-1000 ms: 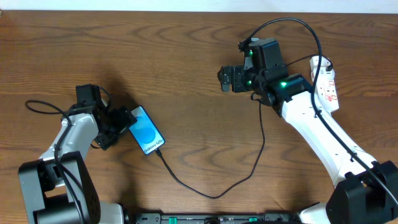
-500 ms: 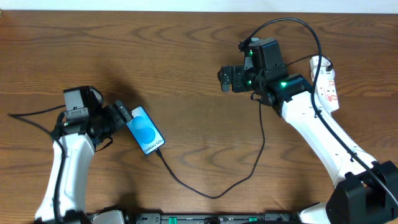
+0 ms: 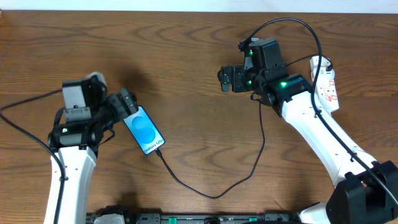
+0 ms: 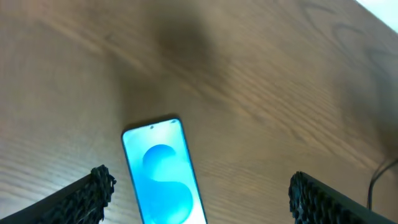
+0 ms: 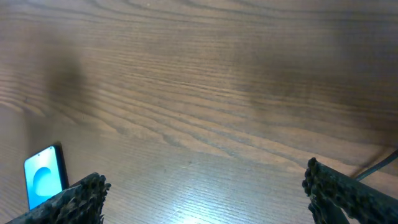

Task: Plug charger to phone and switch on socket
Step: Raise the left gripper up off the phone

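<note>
Left gripper (image 3: 128, 104) lifted, jaws wide, over slim glossy phone (image 3: 144, 131); thin black charger (image 3: 211, 195) meets its end; right gripper (image 3: 223, 79) wide.

Finding: a robotics lab or test station, not a home. Grounds: my left arm (image 3: 65, 174) and right arm (image 3: 323, 134), both white, stand at the near edge of a plain wood-grain bench (image 3: 186, 62). A black rail (image 3: 205, 219) runs along that edge. The bench carries test items: a phone (image 3: 144, 130), a charger cable (image 3: 211, 194) and a white power strip (image 3: 328, 84).
</note>
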Controlling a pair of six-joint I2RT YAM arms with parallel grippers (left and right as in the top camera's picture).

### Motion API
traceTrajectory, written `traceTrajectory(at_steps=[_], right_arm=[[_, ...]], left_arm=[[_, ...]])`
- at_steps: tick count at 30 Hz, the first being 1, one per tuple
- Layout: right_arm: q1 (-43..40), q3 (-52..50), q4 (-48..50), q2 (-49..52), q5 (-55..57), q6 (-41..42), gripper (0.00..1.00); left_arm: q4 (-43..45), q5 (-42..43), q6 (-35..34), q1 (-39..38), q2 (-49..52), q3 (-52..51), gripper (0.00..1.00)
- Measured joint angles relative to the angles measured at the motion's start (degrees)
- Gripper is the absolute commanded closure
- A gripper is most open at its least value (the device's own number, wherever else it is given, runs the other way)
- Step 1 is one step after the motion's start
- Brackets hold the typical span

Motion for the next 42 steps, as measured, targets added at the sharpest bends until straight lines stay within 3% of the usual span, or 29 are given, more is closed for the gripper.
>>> traceTrajectory(at_steps=[6,13,33,42], right_arm=[[0.0,0.0,0.0,0.0,0.0,0.0,0.01],[0.0,0.0,-1.1,0.0,0.0,0.0,0.01],[-0.5,0.0,-2.8,0.0,-2.8,-1.4,0.01],[-12.8,3.7,-15.1,0.0,-18.3,-7.5,0.01]], left_arm=[[-5.6,-7.5,1.7,-6.5,1.0,7.0,0.08],[-6.3,-14.5,2.1,-9.8,1.1,7.8,0.08],[-7.0,-16.8,2.1,-9.9,1.2,7.8,0.07],[-7.0,-16.8,2.0,-9.9,1.2,7.8,0.07]])
